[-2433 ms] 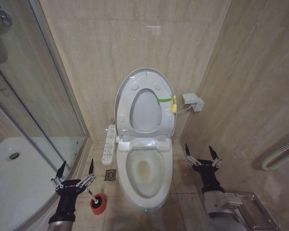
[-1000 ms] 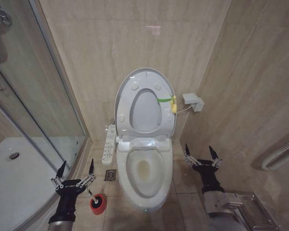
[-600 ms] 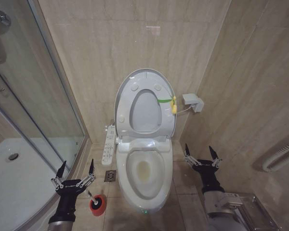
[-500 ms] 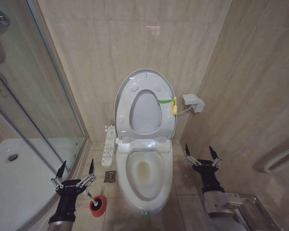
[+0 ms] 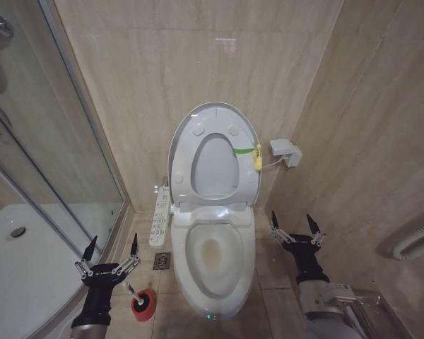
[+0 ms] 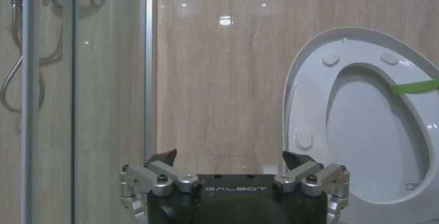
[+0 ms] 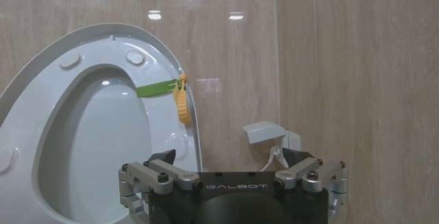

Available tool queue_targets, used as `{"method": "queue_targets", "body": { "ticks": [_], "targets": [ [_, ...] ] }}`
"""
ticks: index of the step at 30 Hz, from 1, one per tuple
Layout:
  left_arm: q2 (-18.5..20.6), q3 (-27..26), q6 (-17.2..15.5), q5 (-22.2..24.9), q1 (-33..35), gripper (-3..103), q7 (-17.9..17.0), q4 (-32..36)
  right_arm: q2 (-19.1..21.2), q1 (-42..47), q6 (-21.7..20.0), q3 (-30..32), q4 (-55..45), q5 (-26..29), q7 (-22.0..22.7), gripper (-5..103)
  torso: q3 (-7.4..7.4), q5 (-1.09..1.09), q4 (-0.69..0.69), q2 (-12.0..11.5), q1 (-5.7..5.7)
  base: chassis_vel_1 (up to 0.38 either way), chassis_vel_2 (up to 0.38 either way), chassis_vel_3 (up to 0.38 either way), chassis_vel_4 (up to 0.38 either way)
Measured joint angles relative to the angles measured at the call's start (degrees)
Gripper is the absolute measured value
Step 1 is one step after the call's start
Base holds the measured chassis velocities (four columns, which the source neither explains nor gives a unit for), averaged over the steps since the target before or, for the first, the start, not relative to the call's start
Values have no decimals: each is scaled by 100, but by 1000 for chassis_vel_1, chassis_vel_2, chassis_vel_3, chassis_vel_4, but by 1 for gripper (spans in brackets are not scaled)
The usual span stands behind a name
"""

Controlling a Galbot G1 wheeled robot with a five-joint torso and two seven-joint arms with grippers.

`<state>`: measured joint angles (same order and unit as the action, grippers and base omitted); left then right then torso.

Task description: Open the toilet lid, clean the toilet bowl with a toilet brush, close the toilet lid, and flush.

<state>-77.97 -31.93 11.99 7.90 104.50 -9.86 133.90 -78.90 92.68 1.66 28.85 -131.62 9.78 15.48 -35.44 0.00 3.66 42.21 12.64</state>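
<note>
The toilet lid stands upright against the back wall, with the ring seat raised in front of it. Below them the toilet bowl lies uncovered, a yellowish stain at its bottom. The toilet brush sits in its red cup on the floor left of the bowl. My left gripper hangs open just above and left of the cup. My right gripper is open to the right of the bowl. The raised lid appears beyond the open left gripper, and the lid beyond the open right gripper.
A glass shower screen and white shower tray fill the left side. A white control panel and floor drain lie between the toilet and the shower. A white wall box and grey hose are at the right.
The whole picture has shifted a little, so the camera has moved. Both grippers hold the same open pose; lid, seat and brush keep their places.
</note>
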Motion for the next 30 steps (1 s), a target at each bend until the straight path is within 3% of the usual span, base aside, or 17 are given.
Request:
{"method": "queue_targets", "body": {
  "ticks": [10, 13, 16, 21, 27, 30],
  "targets": [
    [0, 0, 0, 0, 0, 100, 0, 0, -4, 0, 26, 4, 28, -5, 0, 100, 0, 0, 0, 0, 0, 0, 0, 0, 0],
    [0, 0, 0, 0, 0, 100, 0, 0, -36, 0, 241, 51, 221, -72, -4, 100, 0, -2, 0, 1, 0, 0, 0, 0, 0],
    [0, 0, 0, 0, 0, 100, 0, 0, -158, 4, 914, 194, 853, -293, -24, 100, 0, 0, 1, 1, 1, 0, 0, 0, 0],
    [0, 0, 0, 0, 0, 100, 0, 0, -261, 7, 1492, 324, 1393, -484, -44, 100, 0, 0, 0, 1, 0, 0, 0, 0, 0],
    [0, 0, 0, 0, 0, 100, 0, 0, -450, 17, 2576, 561, 2400, -821, -95, 100, 0, 2, 0, 1, 1, 0, 0, 0, 0],
    [0, 0, 0, 0, 1, 100, 0, 0, -444, 206, 2807, 606, 2289, -582, -387, 100, -1, 3, 1, 0, 1, 0, 0, 0, 0]
  ]
}}
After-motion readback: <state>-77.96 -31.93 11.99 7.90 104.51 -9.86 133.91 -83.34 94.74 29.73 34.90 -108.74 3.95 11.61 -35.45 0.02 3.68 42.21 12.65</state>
